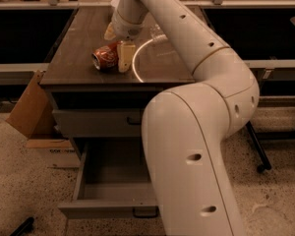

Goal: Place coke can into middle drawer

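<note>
The coke can (104, 58) lies on its side on the dark tabletop (78, 48), red with a silver end facing left. My gripper (116, 45) hangs over it from the long white arm, open. One cream finger (124, 57) stands right next to the can's right end, the other finger (109, 32) is just behind the can. The can is not lifted. The middle drawer (88, 208) is pulled out below, grey, its inside empty, with a dark handle (145, 213) on its front. My arm's lower part hides the drawer's right side.
A closed grey drawer front (96, 123) sits above the open one. A clear plastic bottle (157, 33) lies on the table right of the gripper. A cardboard box (29, 109) leans at the cabinet's left. A chair leg with castor (258, 154) stands at the right.
</note>
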You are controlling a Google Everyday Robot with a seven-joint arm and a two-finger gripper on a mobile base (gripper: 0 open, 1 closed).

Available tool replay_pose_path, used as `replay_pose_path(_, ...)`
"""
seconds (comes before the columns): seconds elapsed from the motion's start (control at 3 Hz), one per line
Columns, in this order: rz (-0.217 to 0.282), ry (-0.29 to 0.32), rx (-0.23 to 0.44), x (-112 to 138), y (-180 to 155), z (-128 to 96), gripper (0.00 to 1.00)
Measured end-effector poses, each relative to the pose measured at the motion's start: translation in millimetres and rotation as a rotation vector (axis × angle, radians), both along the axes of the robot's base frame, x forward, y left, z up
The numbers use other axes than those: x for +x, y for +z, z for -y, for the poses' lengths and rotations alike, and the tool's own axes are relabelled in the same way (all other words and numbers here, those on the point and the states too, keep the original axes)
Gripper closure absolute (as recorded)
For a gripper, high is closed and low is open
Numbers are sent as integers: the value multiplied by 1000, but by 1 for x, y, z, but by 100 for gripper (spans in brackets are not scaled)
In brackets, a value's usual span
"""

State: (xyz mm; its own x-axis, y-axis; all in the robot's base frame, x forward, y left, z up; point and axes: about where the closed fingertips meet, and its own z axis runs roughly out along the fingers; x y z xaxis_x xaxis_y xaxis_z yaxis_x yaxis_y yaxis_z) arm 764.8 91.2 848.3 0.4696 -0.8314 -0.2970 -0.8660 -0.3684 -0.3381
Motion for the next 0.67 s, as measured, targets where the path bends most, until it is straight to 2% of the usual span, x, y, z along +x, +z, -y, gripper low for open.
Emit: replay_pose_path(0.67,-21,-8,1,0,-7,0,62)
